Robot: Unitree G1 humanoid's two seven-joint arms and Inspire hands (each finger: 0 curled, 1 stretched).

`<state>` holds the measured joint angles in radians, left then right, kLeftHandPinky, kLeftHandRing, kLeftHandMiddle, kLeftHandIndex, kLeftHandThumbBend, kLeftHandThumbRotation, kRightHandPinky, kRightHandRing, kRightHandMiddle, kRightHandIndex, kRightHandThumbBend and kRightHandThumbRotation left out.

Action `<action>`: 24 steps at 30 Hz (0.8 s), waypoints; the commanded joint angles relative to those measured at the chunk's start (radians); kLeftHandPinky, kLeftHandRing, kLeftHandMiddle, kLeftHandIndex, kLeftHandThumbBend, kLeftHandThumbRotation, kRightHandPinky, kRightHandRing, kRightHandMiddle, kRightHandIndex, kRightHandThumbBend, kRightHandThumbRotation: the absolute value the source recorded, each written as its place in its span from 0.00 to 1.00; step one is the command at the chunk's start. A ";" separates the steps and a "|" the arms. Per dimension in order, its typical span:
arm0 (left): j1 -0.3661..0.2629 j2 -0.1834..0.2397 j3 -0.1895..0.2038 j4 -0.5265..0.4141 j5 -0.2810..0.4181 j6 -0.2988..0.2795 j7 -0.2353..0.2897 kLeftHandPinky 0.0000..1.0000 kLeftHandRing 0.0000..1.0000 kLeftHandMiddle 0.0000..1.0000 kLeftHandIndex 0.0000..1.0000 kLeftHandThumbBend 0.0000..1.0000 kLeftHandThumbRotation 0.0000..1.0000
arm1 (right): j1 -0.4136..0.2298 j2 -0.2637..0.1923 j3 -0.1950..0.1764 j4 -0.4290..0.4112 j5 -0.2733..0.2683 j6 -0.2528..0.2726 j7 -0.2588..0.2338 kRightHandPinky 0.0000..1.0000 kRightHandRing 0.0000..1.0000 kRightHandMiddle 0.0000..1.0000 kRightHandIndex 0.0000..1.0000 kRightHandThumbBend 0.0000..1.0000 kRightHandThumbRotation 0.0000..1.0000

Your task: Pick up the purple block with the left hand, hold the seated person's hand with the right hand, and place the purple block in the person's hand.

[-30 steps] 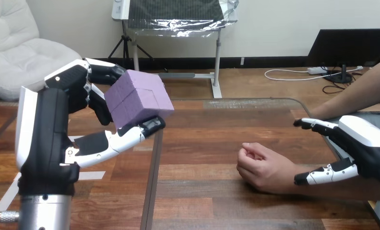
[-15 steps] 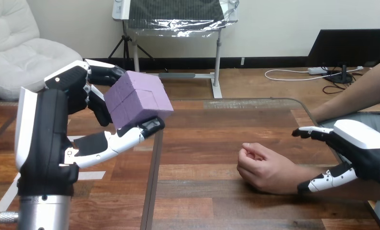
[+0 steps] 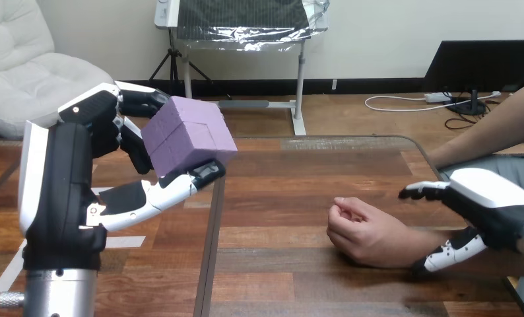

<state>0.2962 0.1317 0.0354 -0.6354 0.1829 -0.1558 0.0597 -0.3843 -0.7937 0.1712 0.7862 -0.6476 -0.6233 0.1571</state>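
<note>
The purple block (image 3: 189, 136) is held off the table at the view's left, with my left hand (image 3: 107, 165) shut on it: fingers behind it, thumb under its near corner. The person's hand (image 3: 365, 232) rests on the table at centre right, loosely curled, its forearm running off to the right. My right hand (image 3: 487, 205) hovers over the person's wrist, open. Its fingers (image 3: 423, 192) reach across the far side of the wrist and its thumb (image 3: 449, 255) lies along the near side. I cannot see it gripping the wrist.
A dark seam (image 3: 210, 244) runs down the wooden table between the left hand and the person's hand. The table's far edge (image 3: 345, 139) lies behind them. The person's other arm (image 3: 497, 129) comes in at the upper right.
My right hand has dropped and slid slightly left, closing in around the person's wrist. The left hand with the block and the person's hand have barely moved.
</note>
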 commanded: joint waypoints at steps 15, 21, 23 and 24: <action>-0.038 -0.007 0.027 -0.005 -0.012 -0.037 -0.001 0.20 0.26 0.32 0.37 0.55 0.00 | -0.091 -0.001 0.117 0.080 -0.075 0.076 0.045 0.79 0.83 0.84 0.85 0.99 0.31; -0.038 -0.010 0.031 -0.002 -0.017 -0.049 0.000 0.20 0.26 0.31 0.36 0.56 0.00 | -0.088 0.011 0.150 0.078 -0.090 0.126 0.065 0.76 0.84 0.85 0.85 0.98 0.33; -0.038 -0.010 0.033 -0.003 -0.017 -0.049 -0.002 0.20 0.26 0.31 0.36 0.55 0.00 | -0.087 0.011 0.161 0.074 -0.098 0.137 0.064 0.72 0.83 0.84 0.85 0.97 0.35; -0.037 -0.010 0.034 -0.004 -0.016 -0.049 -0.001 0.20 0.26 0.31 0.36 0.55 0.00 | -0.087 0.015 0.165 0.079 -0.099 0.140 0.064 0.71 0.83 0.84 0.85 0.97 0.36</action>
<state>0.2959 0.1273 0.0566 -0.6337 0.1697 -0.1750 0.0569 -0.4749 -0.7943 0.2888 0.8324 -0.7262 -0.5163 0.2090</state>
